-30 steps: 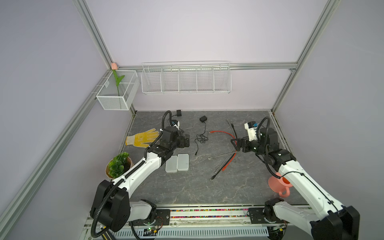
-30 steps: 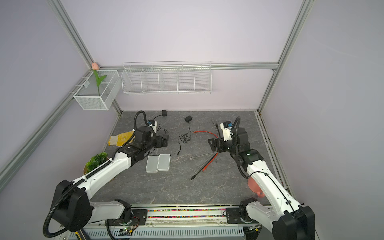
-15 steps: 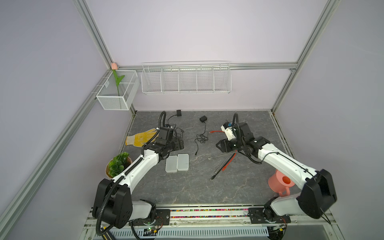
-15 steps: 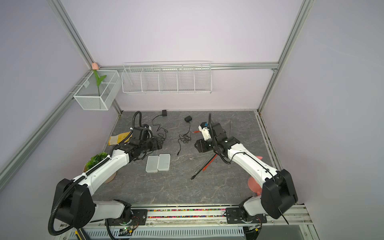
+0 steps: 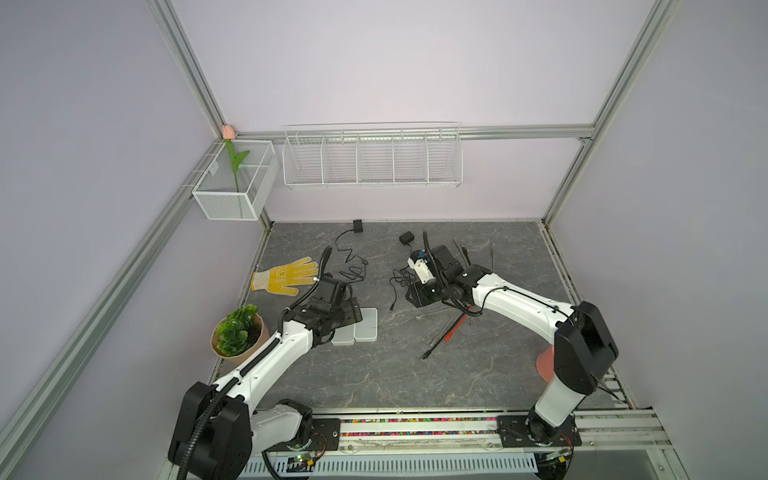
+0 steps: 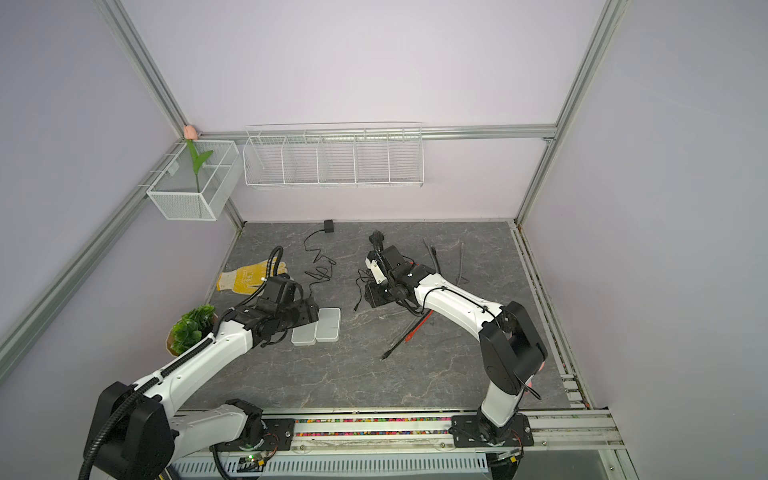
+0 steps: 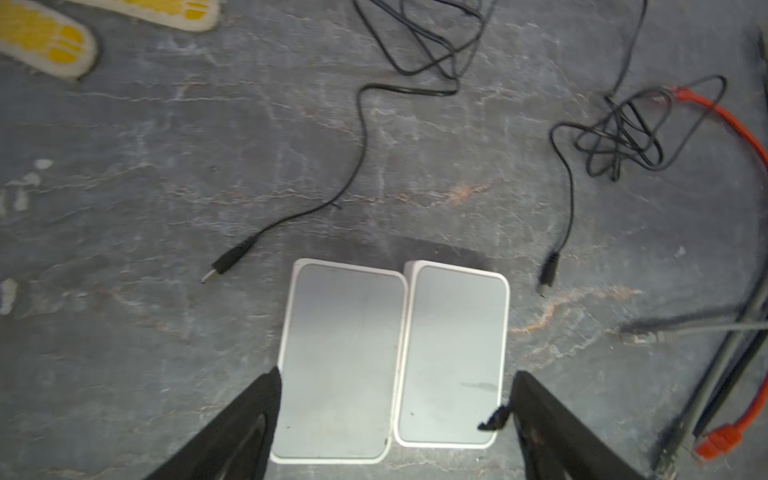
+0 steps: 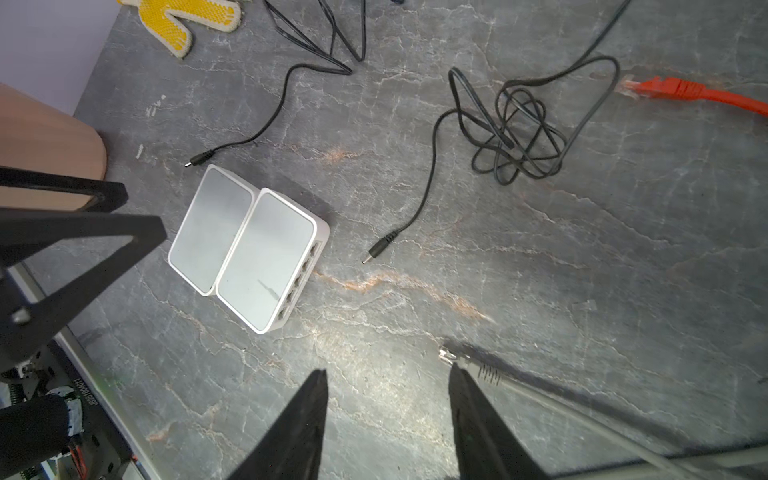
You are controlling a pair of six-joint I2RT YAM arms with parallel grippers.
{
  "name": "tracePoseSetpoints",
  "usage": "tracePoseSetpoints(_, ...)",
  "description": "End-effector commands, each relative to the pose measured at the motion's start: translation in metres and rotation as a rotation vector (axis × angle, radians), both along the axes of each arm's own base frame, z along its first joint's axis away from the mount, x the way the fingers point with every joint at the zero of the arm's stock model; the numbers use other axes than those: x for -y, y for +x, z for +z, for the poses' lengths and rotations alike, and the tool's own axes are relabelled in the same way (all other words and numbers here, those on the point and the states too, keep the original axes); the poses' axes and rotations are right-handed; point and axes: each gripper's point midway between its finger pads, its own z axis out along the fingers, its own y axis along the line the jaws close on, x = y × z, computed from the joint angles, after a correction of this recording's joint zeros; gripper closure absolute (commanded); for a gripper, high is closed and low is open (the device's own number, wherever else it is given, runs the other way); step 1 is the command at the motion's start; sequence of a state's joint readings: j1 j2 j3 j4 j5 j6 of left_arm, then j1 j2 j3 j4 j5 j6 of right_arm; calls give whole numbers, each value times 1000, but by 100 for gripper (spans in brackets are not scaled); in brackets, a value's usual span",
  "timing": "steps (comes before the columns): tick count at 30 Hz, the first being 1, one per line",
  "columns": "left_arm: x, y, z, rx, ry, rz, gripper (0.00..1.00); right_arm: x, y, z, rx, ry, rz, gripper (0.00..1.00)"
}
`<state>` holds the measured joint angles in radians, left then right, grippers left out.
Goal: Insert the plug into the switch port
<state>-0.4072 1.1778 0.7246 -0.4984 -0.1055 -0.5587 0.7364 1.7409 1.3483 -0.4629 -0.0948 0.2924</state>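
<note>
Straddling the two white switches (image 7: 345, 353) on the desk (image 8: 540, 291), the left fingers (image 7: 249, 415) are spread wide, one on each side of the pair. Can't tell if they touch. The right fingers (image 8: 307, 415) are partly spread over bare desk with nothing between them. The gray plug (image 8: 446, 354) lies flat just beside one fingertip, outside the gap and apart from the switch ports (image 8: 301, 270). Two black cables (image 8: 515, 137) lie nearby.

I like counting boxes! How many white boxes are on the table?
2. One white switch lies flat beside the second switch, touching it. The left fingers sit on either side of the pair. None seem hidden.
</note>
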Motion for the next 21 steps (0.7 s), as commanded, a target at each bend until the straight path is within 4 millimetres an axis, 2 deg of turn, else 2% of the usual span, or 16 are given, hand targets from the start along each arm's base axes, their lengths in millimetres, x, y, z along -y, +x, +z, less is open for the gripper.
tracePoseSetpoints(1,-20,-4,-8,2,-17,126,14,-30,-11,-9,-20,-12,48,48)
tracePoseSetpoints(3,-29,-4,-15,-1,-35,168,14,-49,-14,-17,-33,-28,78,46)
tracePoseSetpoints(7,-34,3,-26,-37,-73,189,18,-69,-11,-35,-52,-74,77,41)
tracePoseSetpoints(13,-41,7,-21,-70,-18,196,18,-101,-6,-52,-45,-119,60,36)
tracePoseSetpoints(21,-68,10,-24,-39,-131,302,19,-128,-4,-67,-13,-224,34,30)
